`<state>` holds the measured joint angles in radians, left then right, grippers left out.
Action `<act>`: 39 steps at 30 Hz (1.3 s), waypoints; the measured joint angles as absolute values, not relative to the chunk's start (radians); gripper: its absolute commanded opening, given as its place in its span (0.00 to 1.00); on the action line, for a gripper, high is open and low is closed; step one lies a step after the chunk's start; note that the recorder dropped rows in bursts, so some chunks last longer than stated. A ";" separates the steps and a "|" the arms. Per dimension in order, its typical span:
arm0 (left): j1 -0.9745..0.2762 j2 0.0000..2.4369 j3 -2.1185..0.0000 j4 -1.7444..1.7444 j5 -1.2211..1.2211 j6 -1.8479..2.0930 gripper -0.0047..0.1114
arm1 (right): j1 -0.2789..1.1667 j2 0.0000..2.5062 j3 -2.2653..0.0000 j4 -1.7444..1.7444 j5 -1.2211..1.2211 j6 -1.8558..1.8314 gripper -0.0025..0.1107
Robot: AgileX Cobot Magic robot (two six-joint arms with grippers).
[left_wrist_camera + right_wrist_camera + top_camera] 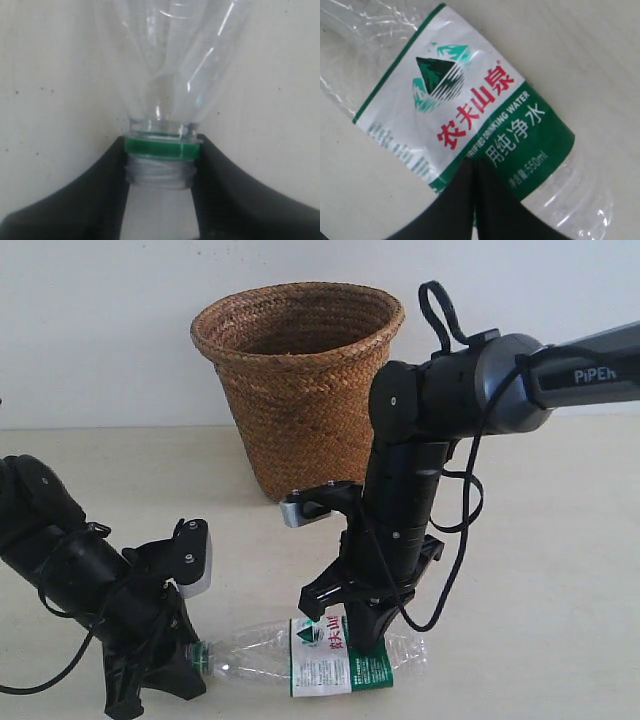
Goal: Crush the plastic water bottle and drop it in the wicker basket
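Left hand [161, 150] grips plastic water bottle [315, 662] by neck.

Bottle label [465, 115] reads 农夫山泉, 550ml; arm [590, 365] reads PiPER.

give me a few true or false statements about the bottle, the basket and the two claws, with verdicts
1. The clear plastic water bottle with a white-and-green label lies on its side on the pale table. True.
2. The bottle is already inside the brown woven wicker basket. False: it lies on the table in front of the basket.
3. The left claw has a finger on each side of the bottle's neck. True.
4. The right claw hangs over the basket's rim. False: it is down on the bottle's label, fingers together.
5. The basket is tipped over. False: it stands upright, its opening facing up.
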<state>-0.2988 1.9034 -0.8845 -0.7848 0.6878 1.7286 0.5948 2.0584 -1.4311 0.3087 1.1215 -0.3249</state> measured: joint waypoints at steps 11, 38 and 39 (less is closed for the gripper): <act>-0.299 1.903 -0.884 -0.791 0.696 1.729 0.08 | 0.592 2.165 -1.443 0.337 1.115 -0.339 0.02; -0.301 1.903 -0.884 -0.793 0.680 1.725 0.08 | 0.469 1.692 -1.446 0.206 1.212 -0.311 0.02; -0.301 1.903 -0.888 -0.793 0.682 1.725 0.08 | 0.442 1.676 -1.427 0.205 1.212 -0.311 0.02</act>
